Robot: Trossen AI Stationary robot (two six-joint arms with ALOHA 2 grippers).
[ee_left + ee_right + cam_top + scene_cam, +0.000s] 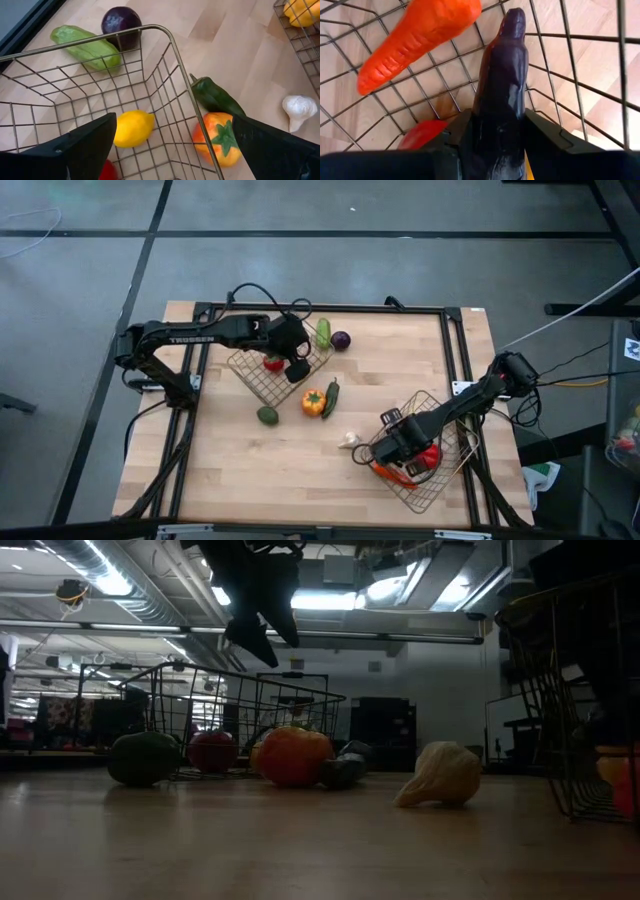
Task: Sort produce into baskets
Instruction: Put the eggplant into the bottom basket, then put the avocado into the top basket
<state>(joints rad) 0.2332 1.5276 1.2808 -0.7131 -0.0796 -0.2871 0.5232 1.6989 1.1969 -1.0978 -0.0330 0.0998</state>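
**Produce sort, partly done: two baskets part-filled, six pieces loose**

Room: seen from the low view, a dim hall with ceiling strip lights, ducts and dark cabinets behind. Grey floor around the rig in the high view.

Surface [400, 395]: pale wood boards in a black frame, carrying both baskets and all loose produce.

Left basket [255, 380]: wire mesh, near the far left of the surface. Holds a lemon [132, 128] and a red piece [273, 364], likely a tomato. Left gripper [297, 370] hangs over its inner edge, jaws spread wide and empty.

Right basket [445, 470]: wire mesh, near right corner. Holds a carrot [415, 35], a red piece [420, 135], a yellow piece [301, 11] and the aubergine [502, 85]. Right gripper [405, 442] is low inside it, jaws closed on the aubergine, whose tip rests against the mesh; judged to be at the point of setting it down.

Loose on the surface, largest first:
- cucumber [323, 332], just beyond the left basket
- orange pepper [314, 402], mid-surface
- dark green pepper [331, 396], touching or just beside the orange one
- avocado [267, 415], near the left basket's front corner
- purple onion [341, 339], beside the cucumber
- garlic [349, 440], just beside the right basket

Progress, as a judgement: about half sorted; six pieces remain, plus release of the aubergine.
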